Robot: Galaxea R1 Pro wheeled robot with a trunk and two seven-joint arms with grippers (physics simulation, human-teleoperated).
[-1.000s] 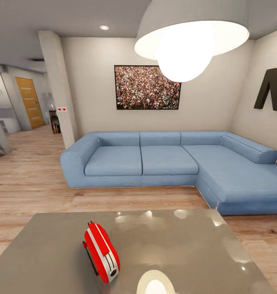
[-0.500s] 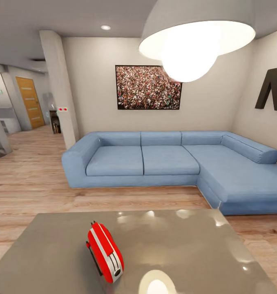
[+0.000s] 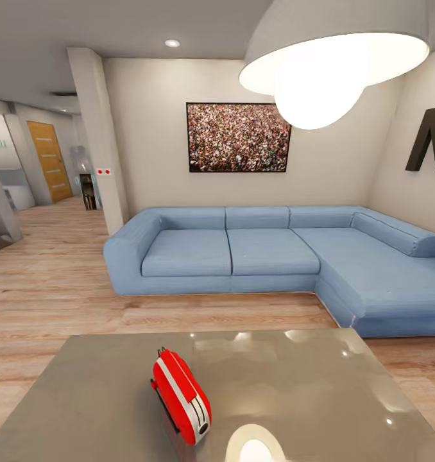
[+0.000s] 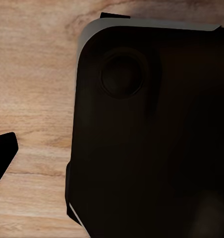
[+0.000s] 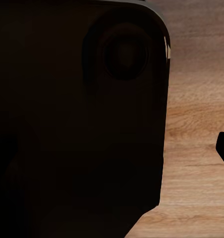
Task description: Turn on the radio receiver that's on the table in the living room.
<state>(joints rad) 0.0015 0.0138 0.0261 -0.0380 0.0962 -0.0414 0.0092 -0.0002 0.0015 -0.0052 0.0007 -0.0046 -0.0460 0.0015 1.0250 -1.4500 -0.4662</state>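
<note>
Here is the living room from the head view, and the radio receiver (image 3: 181, 396) stands on edge on the table (image 3: 294, 391), on the near half of its glossy grey top, left of the bright lamp reflection, its white band and round black end facing this way. Beyond the table's far edge lies light wood floor (image 3: 51, 282), then the blue L-shaped sofa (image 3: 275, 256), with the framed crowd photo (image 3: 238, 137) on the wall above it and the white dome lamp (image 3: 333, 58) hanging up front. Both wrist views show a dark rounded body over wood planks; I cannot tell how either gripper's jaws stand
</note>
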